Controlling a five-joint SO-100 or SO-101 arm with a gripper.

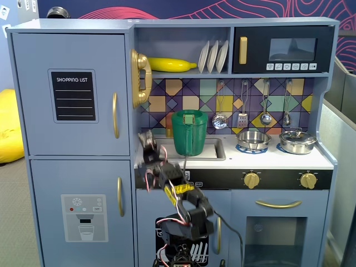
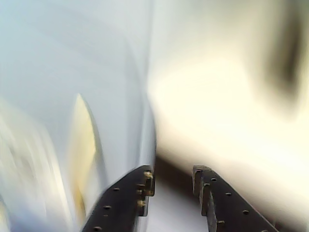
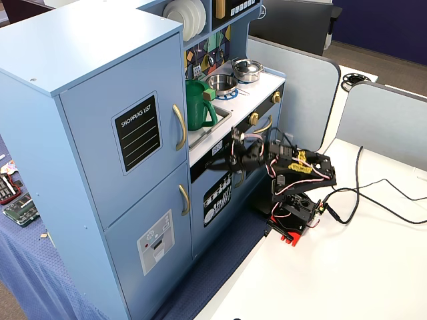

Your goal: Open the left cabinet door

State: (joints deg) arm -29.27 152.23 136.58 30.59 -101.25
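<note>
The left cabinet door [image 1: 69,94] is grey-blue with a black "SHOPPING LIST" panel and a curved gold handle [image 1: 115,115]. It is shut in both fixed views [image 3: 127,133]. My gripper [image 1: 146,142] is raised beside the fridge's right edge, right of and a little below the handle, and apart from it. It hangs in front of the counter in a fixed view [image 3: 233,157]. The wrist view is blurred. It shows my gripper [image 2: 173,176] with its jaws apart and nothing between them. A grey-blue surface [image 2: 72,58] with a blurred yellow handle [image 2: 82,140] lies to their left.
The lower door with the dispenser panel [image 1: 83,217] is shut below. A green pitcher [image 1: 189,132] stands in the sink and a gold toy phone [image 1: 140,78] hangs just above my gripper. The arm's base [image 3: 293,213] and a black cable [image 3: 373,200] are on the white table.
</note>
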